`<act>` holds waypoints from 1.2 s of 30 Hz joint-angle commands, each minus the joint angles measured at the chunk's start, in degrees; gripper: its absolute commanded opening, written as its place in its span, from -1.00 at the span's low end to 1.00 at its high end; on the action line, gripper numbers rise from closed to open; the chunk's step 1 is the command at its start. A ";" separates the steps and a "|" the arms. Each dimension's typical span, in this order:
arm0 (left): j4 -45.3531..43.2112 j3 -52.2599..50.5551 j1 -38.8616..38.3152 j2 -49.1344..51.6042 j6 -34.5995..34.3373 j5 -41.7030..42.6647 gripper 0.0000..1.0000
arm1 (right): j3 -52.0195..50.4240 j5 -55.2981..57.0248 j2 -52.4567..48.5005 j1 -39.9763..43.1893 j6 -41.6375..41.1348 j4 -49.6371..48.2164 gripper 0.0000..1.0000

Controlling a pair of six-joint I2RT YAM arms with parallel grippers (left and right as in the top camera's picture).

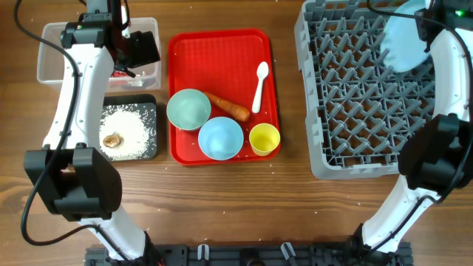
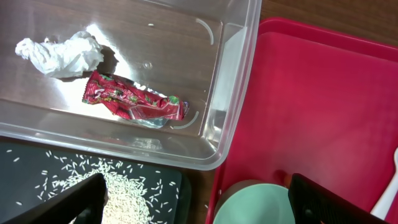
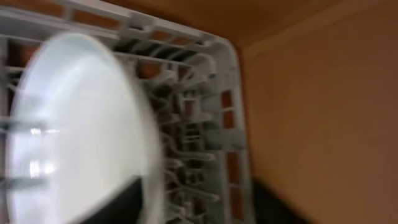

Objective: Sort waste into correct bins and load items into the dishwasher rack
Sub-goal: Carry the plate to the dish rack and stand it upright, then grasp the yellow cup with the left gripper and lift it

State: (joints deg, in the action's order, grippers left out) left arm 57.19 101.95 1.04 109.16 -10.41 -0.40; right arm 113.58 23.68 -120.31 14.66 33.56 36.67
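Observation:
My left gripper point(image 2: 199, 205) is open and empty above the near right corner of the clear tub point(image 1: 52, 70). The tub holds a red snack wrapper point(image 2: 134, 102) and a crumpled white tissue point(image 2: 59, 53). The black tray point(image 1: 151, 111) holds loose white rice point(image 1: 133, 125) and a brown food scrap point(image 1: 112, 140). An orange carrot point(image 1: 229, 108) lies on the red tray with the green bowl point(image 1: 188, 109), blue bowl point(image 1: 220, 138), yellow cup point(image 1: 264, 139) and white spoon point(image 1: 260, 83). The light blue plate point(image 1: 403, 41) stands on edge in the grey rack point(image 1: 355, 96). My right gripper point(image 3: 199, 205) is beside its rim, jaws apart, in a blurred view.
The flat red tray point(image 1: 222, 55) lies between the bins and the rack. A few rice grains are scattered on the wooden table near the black tray. Both arms' bases and links reach along the left and right sides of the table.

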 commanded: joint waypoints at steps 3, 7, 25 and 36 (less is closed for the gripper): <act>-0.17 0.15 0.11 -1.38 -0.33 -0.79 0.88 | 0.44 -4.15 1.62 -0.57 -12.02 1.86 0.99; -0.15 0.15 0.09 -1.38 -0.33 -0.74 0.91 | 0.52 -15.67 10.56 -0.61 -19.69 4.85 0.99; 7.41 0.04 -32.22 7.61 19.30 11.91 0.73 | 0.35 -39.10 22.03 -0.44 -26.49 22.93 1.00; 5.68 -2.45 -35.23 13.99 22.05 11.87 -0.03 | 0.35 -39.10 21.70 -0.44 -27.74 24.06 0.99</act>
State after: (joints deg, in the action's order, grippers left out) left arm 64.18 101.49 -33.93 121.69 10.55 11.86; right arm 113.95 -16.21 -98.06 14.13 7.27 60.51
